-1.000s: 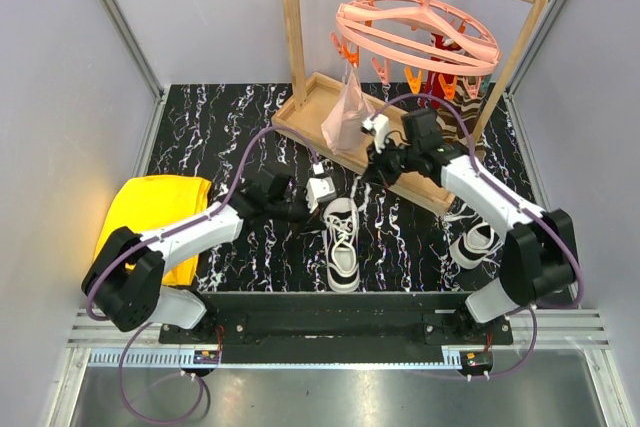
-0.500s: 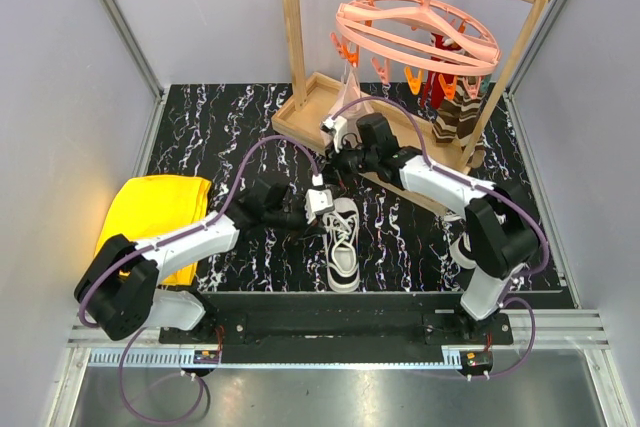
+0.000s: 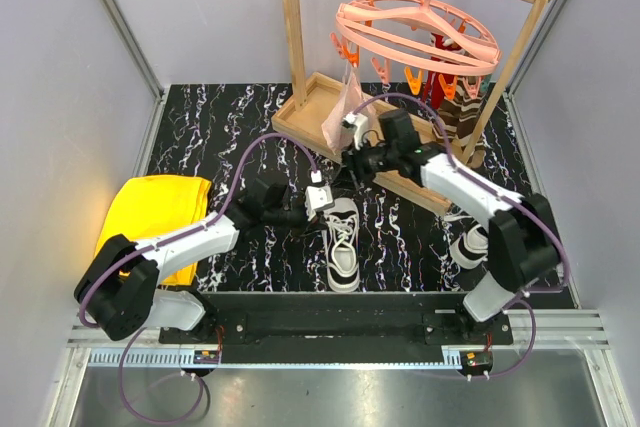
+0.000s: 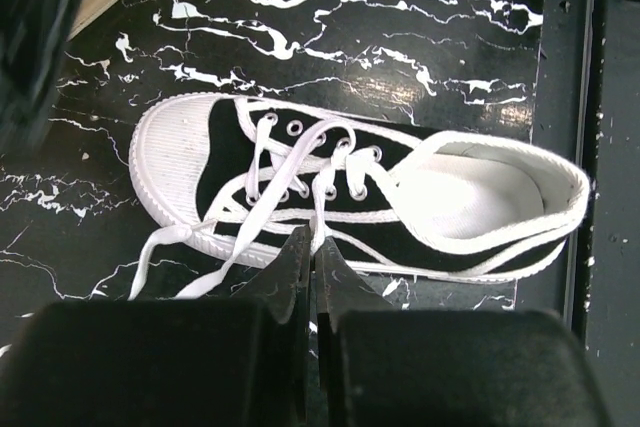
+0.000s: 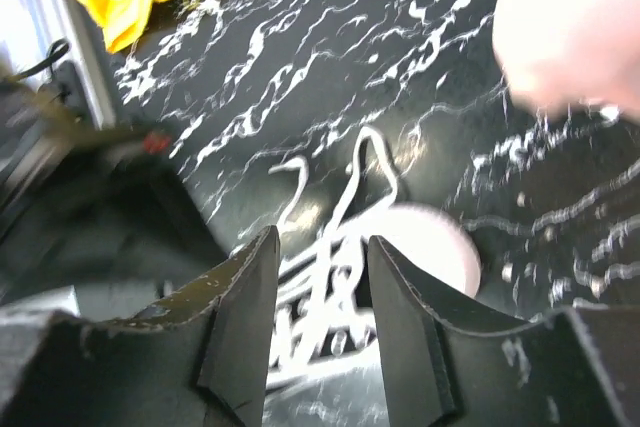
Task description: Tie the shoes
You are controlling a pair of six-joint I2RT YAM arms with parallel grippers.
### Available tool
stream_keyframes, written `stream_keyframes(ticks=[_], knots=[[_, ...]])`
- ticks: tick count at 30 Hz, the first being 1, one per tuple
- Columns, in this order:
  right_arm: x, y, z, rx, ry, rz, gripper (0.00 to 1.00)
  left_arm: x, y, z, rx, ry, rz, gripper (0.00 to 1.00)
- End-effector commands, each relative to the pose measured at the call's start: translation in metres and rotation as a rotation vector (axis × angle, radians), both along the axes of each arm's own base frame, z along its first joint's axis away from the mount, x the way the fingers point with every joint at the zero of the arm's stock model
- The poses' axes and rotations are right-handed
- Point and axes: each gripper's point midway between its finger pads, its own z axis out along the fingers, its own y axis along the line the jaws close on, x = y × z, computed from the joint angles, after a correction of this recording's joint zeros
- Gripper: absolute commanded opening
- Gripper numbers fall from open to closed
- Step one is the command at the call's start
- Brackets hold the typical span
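Shoe (image 3: 342, 245) to work on sits mid-frame in the top view on the black marbled bench (image 3: 200, 127). Its long axis runs up-down: toe cap toward the upper side, heel opening toward the bottom edge by the arm bases. Second shoe (image 3: 474, 243) lies at right, partly hidden behind the right arm and well apart from both grippers.

Left gripper (image 4: 311, 249): jaws pressed fully together. In the left wrist view the shoe lies left-right, toe at left, w/ the tips right at its lower side. A loose lace (image 4: 172, 236) trails from there to the lower left. You can't tell from these views whether a strand is pinched btwn the tips, so don't assume a hold.

Right gripper (image 5: 321, 243): part open, nothing btwn the fingers. Its wrist view is blurred; white lace lines show through the gap, lower down, apart from the fingers. In the top view it hangs above the toe end, toward the upper part of the frame near the wooden rack base (image 3: 300, 119).

So the left is the nearer one, just beside the shoe on its left; the right is off the toe, i.e. roughly in line w/ the long axis. Laces look untied, no bow yet. Probably the right has to come down-frame along that axis to reach a strand. Watch the loose ends by the toe: easy to snag or drag the shoe.
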Motion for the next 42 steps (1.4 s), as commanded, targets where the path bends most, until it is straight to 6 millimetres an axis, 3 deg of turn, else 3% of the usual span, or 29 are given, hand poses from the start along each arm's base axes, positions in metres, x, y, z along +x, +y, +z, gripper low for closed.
stream_keyframes(ticks=[1, 7, 14, 22, 38, 42], knots=[[-0.047, -0.02, 0.016, 0.022, 0.017, 0.087, 0.49, 0.013, -0.01, 0.019, -0.067, -0.049, 0.026, 0.0], [-0.065, -0.02, 0.007, 0.047, 0.093, 0.123, 0.46, 0.019, -0.013, 0.02, -0.07, -0.039, 0.04, 0.0], [-0.065, -0.01, -0.009, 0.038, 0.114, 0.174, 0.45, 0.02, -0.014, 0.021, -0.069, -0.031, 0.043, 0.0], [-0.079, -0.003, -0.024, 0.022, 0.117, 0.244, 0.47, 0.021, -0.015, 0.021, -0.069, -0.023, 0.04, 0.0], [-0.079, 0.004, -0.041, -0.009, 0.096, 0.266, 0.49, 0.026, -0.016, 0.02, -0.073, 0.005, 0.043, 0.0], [-0.076, 0.006, -0.045, -0.015, 0.089, 0.252, 0.36, 0.025, -0.017, 0.022, -0.077, 0.001, 0.033, 0.0]])
